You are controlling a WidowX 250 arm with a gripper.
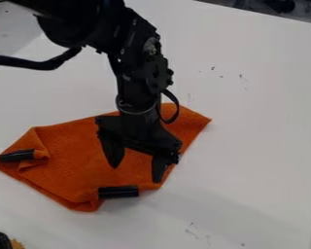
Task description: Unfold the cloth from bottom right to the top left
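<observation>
White table (262,112); orange cloth (67,155) under claw (136,174), fingers apart.

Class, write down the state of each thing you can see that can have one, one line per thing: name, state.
Orange cloth: partly folded, its left corner creased over.
Short black bar at left: lying on the cloth.
Short black bar at lower edge: lying flat.
Black two-finger gripper: open, over the cloth.
White table: marked with small dark scuffs.
</observation>
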